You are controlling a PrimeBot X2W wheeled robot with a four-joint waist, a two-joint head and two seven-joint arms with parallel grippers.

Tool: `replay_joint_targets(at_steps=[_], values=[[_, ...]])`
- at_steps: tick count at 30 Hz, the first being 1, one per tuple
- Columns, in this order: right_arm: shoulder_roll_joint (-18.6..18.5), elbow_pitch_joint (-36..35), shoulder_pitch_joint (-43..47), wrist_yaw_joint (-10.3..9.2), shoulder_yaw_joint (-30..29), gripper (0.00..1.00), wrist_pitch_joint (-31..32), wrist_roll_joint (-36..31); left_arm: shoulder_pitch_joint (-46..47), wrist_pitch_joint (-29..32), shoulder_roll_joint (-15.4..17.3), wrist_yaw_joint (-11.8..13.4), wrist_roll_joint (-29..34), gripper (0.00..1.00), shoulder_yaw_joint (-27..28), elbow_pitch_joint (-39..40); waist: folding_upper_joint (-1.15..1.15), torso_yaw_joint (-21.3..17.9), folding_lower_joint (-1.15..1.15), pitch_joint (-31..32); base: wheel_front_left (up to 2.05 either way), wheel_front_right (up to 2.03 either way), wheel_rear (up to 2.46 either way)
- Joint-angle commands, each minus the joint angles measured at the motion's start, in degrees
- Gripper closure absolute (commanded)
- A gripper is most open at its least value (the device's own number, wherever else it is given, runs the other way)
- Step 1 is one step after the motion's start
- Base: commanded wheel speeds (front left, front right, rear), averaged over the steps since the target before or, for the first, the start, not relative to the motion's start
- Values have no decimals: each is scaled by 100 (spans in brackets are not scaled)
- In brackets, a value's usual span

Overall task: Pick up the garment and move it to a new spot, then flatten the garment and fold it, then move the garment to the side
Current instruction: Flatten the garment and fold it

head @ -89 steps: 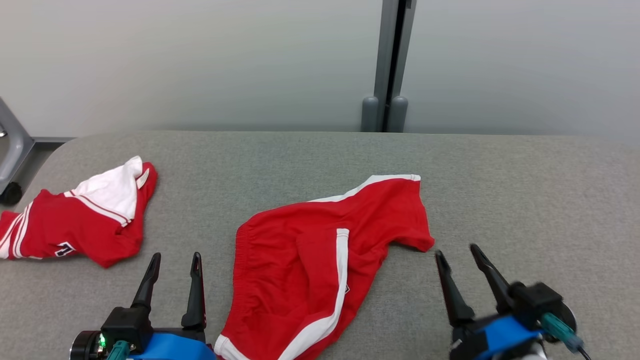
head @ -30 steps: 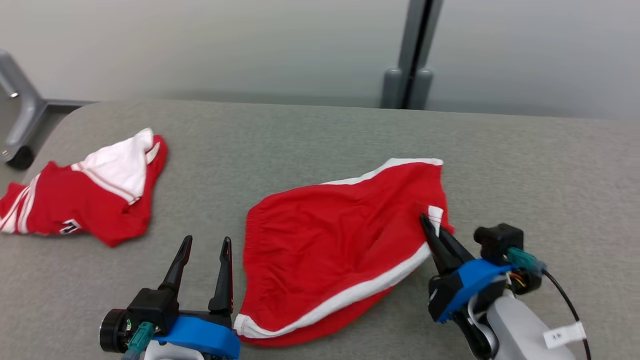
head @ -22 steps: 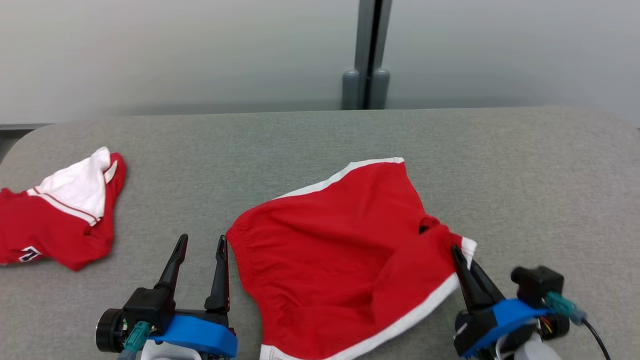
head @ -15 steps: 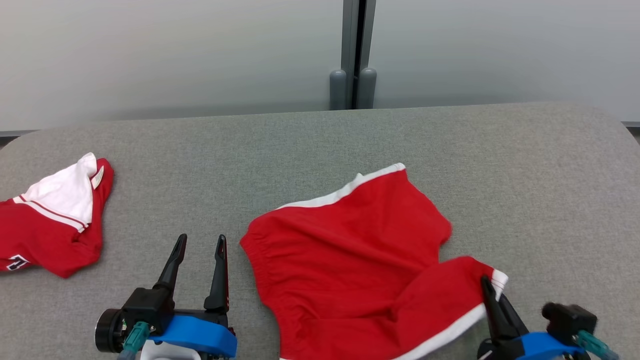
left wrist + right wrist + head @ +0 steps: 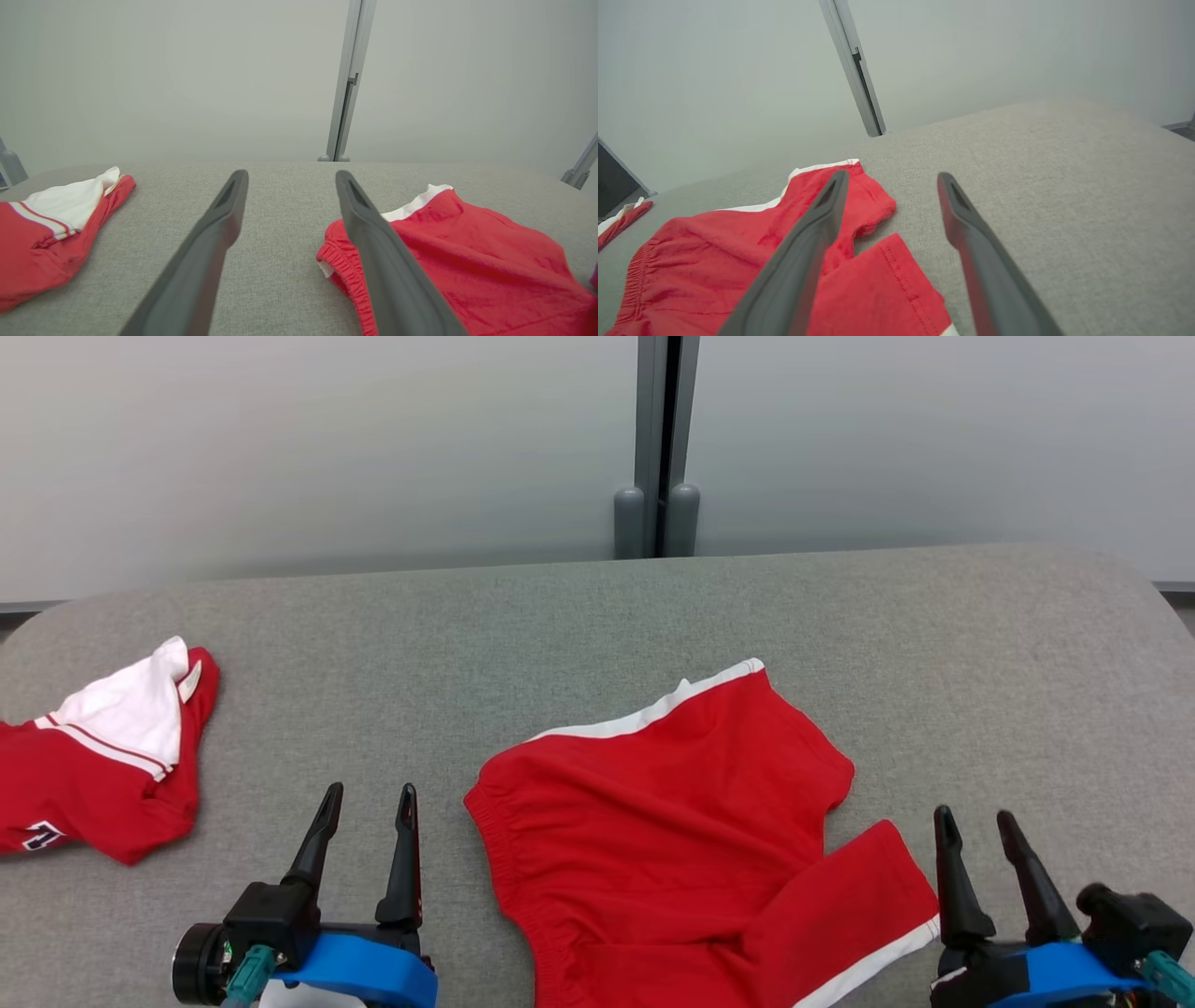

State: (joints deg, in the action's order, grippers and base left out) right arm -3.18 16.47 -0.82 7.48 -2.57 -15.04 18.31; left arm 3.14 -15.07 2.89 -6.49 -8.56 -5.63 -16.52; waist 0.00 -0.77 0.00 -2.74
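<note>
The garment (image 5: 672, 840) is a pair of red shorts with white trim, spread on the grey table (image 5: 980, 663) in front of me, waistband to the left and both legs to the right. Its near leg (image 5: 887, 289) lies flat just left of my right gripper (image 5: 973, 817), which stands open and apart from the cloth. My left gripper (image 5: 368, 795) is open too, a little left of the waistband (image 5: 343, 275), holding nothing. The right gripper (image 5: 892, 179) hovers just right of the leg's edge, and the left gripper (image 5: 289, 179) points at bare table.
A second red and white garment (image 5: 103, 756) lies crumpled at the table's left edge, also seen in the left wrist view (image 5: 51, 224). A grey post (image 5: 658, 448) stands behind the table against a pale wall.
My right gripper pulled the shorts' near leg out to the right and toward me, then opened and let it go. The leg now lies flat. The head camera shifted meanwhile.
</note>
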Motion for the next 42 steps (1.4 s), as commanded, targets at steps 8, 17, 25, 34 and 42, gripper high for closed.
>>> replay_joint_targets(at_steps=[8,17,25,34,42], values=[[-30,-845,183,3,318,0,-20,-602,-170,-15,-1,-22,73,0,63,14,0,87,0,182,0,0,0],[-39,-1018,470,3,727,0,-20,-1035,-266,-15,-2,-36,109,0,106,45,0,185,0,256,0,0,0],[-6,-920,527,3,767,0,-21,-1109,-308,-15,-1,-47,131,0,167,68,0,173,0,261,0,0,0],[9,-884,461,3,779,0,-21,-1130,-213,-15,-1,-55,154,0,149,10,0,94,0,261,0,0,0],[16,-870,348,3,841,0,-21,-1135,305,-15,79,-76,206,0,52,-172,0,-57,0,189,0,0,0]])
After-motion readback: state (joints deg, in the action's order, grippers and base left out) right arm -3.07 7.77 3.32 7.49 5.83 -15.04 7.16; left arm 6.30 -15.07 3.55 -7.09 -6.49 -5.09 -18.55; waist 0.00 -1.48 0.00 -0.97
